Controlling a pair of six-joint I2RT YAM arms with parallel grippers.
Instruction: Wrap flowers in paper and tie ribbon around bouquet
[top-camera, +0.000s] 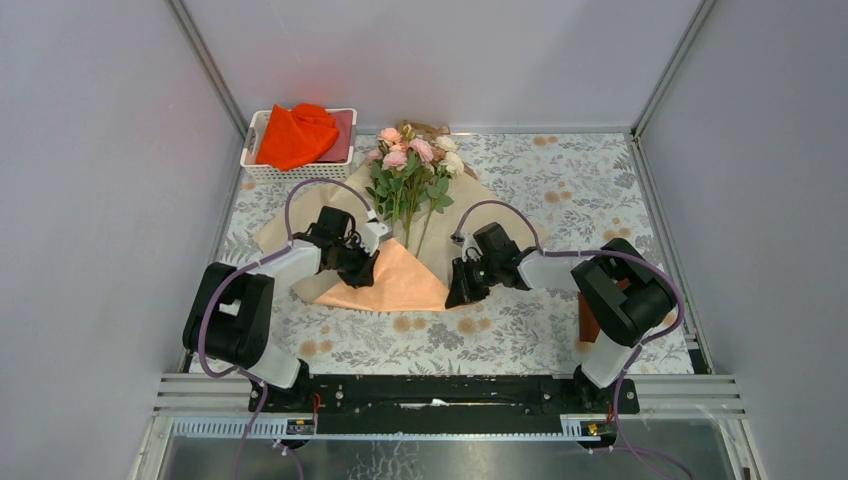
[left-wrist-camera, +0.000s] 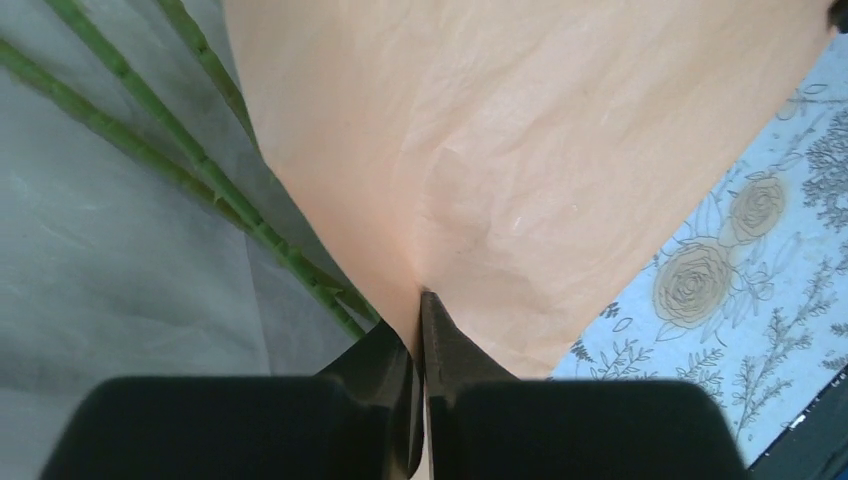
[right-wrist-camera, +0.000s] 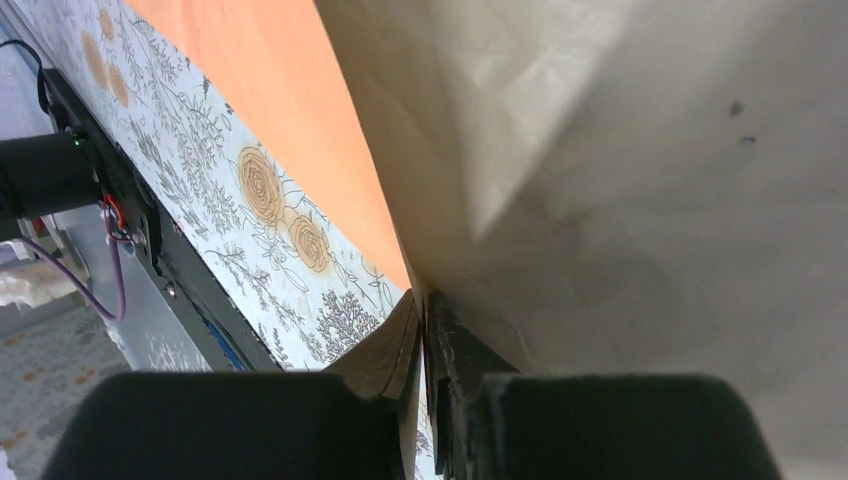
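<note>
We see the left gripper pinched tight on an edge of the paper, whose peach-orange flap lies folded over the lower stems of the flowers; the right gripper is likewise clamped on the sheet's right edge, which is raised off the mat. The blooms lie at the far middle, stems pointing near; the mat shows bare to the right of the paper and along the near strip, while the basket holding the orange-red cloth sits just beyond the paper's far-left corner.
</note>
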